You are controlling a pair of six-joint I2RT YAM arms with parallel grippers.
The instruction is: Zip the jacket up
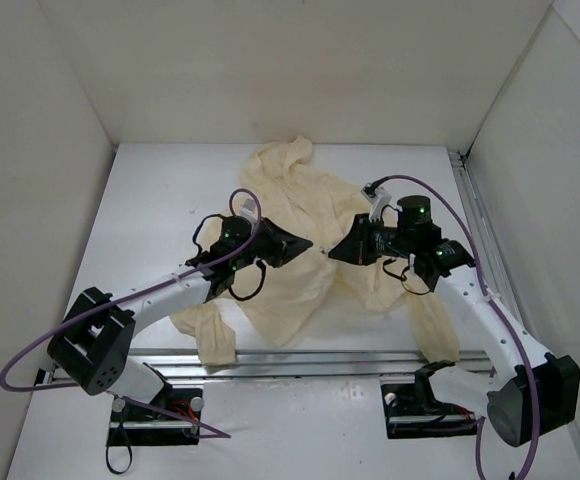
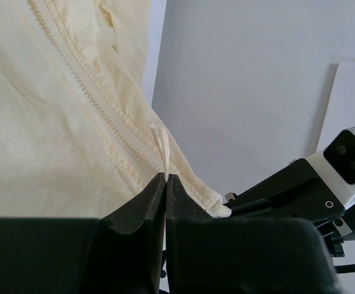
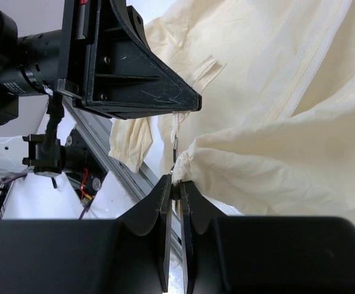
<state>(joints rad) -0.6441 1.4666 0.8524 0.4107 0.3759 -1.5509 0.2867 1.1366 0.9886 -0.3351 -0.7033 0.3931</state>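
Observation:
The pale cream jacket (image 1: 300, 190) lies crumpled mid-table, both sleeves trailing toward the front rail. My two grippers meet tip to tip over its lower front. The left gripper (image 1: 298, 246) (image 2: 166, 176) is shut on a thin cream strip at the end of the zipper tape, just below the line of zipper teeth (image 2: 85, 92). The right gripper (image 3: 176, 182) (image 1: 333, 251) is shut on a small dark metal zipper pull (image 3: 175, 160) at the gathered hem corner. Cream cloth (image 3: 275, 92) hangs to its right, and the left gripper's black body (image 3: 134, 79) sits directly above.
An aluminium rail (image 1: 310, 360) runs along the front edge, with one sleeve cuff (image 1: 215, 340) draped onto it and the other sleeve (image 1: 435, 330) beside the right arm. White walls (image 1: 40, 150) enclose the table on three sides. Purple cables (image 1: 245, 205) loop over both arms.

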